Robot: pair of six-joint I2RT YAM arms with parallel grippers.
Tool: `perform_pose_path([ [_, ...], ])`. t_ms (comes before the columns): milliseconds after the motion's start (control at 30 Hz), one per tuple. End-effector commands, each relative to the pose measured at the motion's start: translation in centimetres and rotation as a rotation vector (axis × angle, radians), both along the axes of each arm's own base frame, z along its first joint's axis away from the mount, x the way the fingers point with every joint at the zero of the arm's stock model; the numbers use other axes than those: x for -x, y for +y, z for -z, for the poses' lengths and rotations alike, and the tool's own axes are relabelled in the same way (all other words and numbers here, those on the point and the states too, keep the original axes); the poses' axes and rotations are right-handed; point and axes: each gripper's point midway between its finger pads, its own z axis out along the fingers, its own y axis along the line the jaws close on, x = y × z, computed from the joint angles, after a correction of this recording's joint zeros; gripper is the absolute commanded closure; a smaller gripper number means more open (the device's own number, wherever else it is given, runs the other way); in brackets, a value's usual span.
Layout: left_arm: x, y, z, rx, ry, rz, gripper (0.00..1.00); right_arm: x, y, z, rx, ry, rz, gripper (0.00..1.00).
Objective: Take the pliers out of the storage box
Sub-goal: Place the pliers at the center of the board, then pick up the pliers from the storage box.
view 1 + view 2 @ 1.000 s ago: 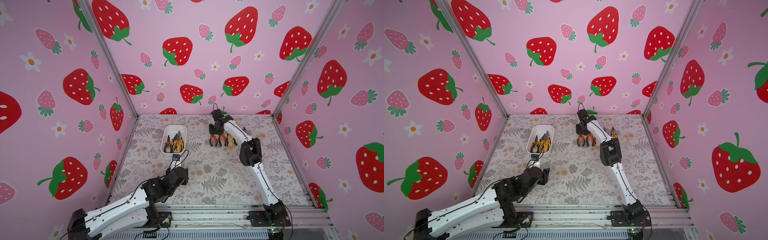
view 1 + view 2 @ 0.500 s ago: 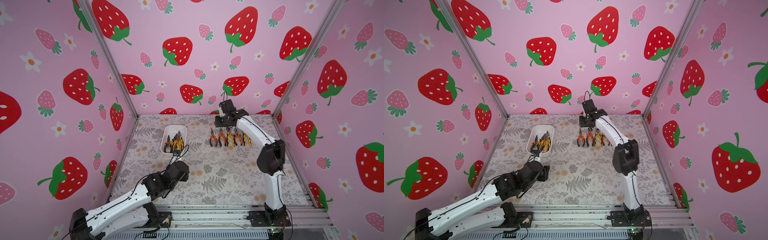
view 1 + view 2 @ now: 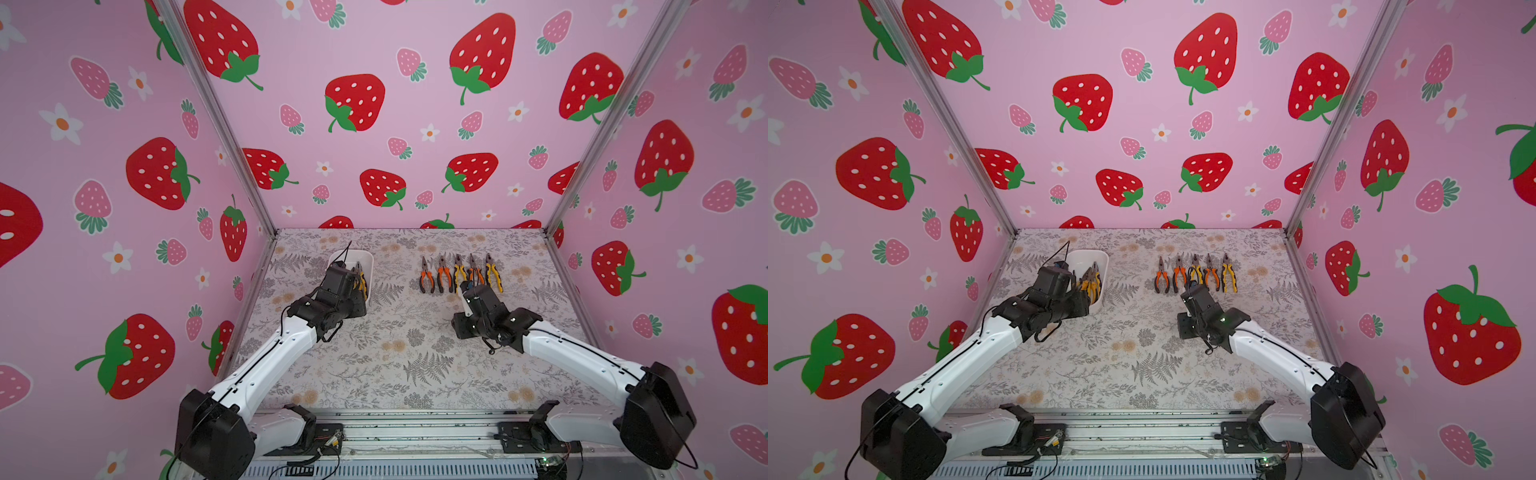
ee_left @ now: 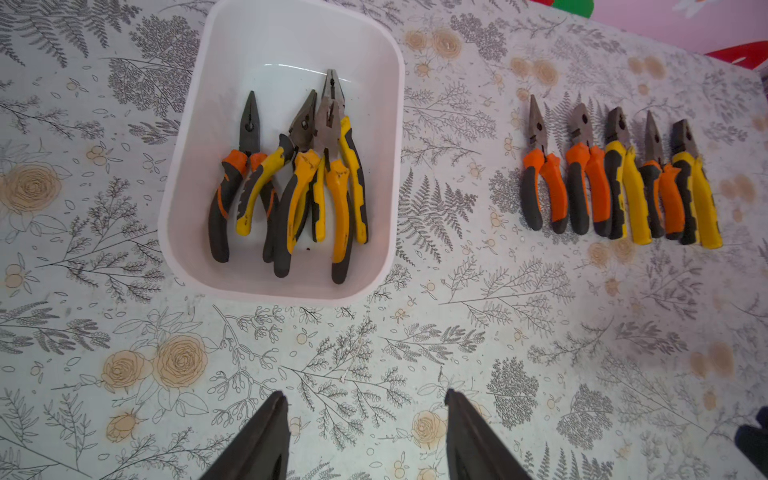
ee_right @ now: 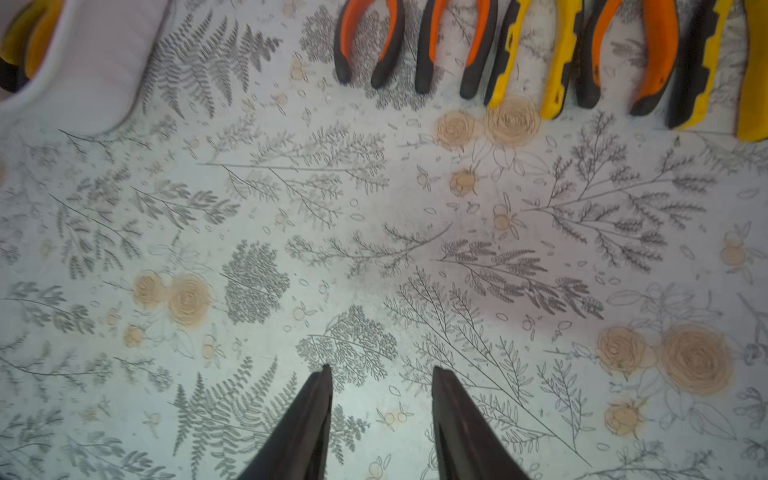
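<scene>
Storage box (image 4: pixel 282 45): open top. Pliers (image 4: pixel 299 178) overlap in a heap towards one wall, with bare floor at the far end.
Row of five pliers (image 4: pixel 619 183): handles nearly touching, gaps perhaps too narrow for a finger.
Table (image 4: pixel 415 353) between box and row: bare strip.

Nine pliers (image 4: pixel 619 178), one white storage box (image 4: pixel 395 145), two arms (image 3: pixel 270 357)

Pink strawberry walls (image 3: pixel 399 37), floral tabletop (image 3: pixel 395 357)

Bright, even light; soft shadows, wide-angle edge distortion, slight wrist-view blur.
</scene>
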Motion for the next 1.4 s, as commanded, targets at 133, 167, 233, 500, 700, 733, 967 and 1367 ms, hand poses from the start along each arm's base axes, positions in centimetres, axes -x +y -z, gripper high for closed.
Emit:
perform_pose_path([
  [133, -2.9, 1.7, 1.9, -0.037, 0.101, 0.038, 0.39, -1.4, 0.4, -4.2, -0.117, -0.199, 0.048, 0.56],
  [167, -3.4, 2.2, 2.6, -0.043, 0.125, 0.035, 0.40, -1.3, 0.7, -3.9, -0.112, -0.187, 0.040, 0.56],
  [233, -4.4, 2.6, 3.6, -0.017, 0.172, 0.027, 0.41, -1.2, 1.1, -3.3, -0.093, -0.161, 0.031, 0.56],
  [500, -8.5, 2.9, 5.6, -0.044, 0.239, 0.035, 0.43, -1.4, 1.6, -3.2, -0.051, -0.176, 0.024, 0.55],
  [700, -10.3, 4.5, 7.6, -0.170, 0.296, 0.026, 0.49, -1.4, 1.7, -3.4, -0.043, -0.176, 0.017, 0.56],
  [733, -10.5, 4.6, 8.0, -0.186, 0.306, 0.030, 0.49, -1.4, 1.7, -3.4, -0.045, -0.178, 0.019, 0.55],
  [967, -10.3, 5.0, 9.9, -0.220, 0.356, 0.043, 0.54, -1.5, 1.7, -3.3, -0.043, -0.178, 0.024, 0.55],
  [1367, -10.0, 4.9, 11.9, -0.238, 0.407, 0.056, 0.61, -1.6, 1.6, -3.2, -0.040, -0.175, 0.031, 0.55],
])
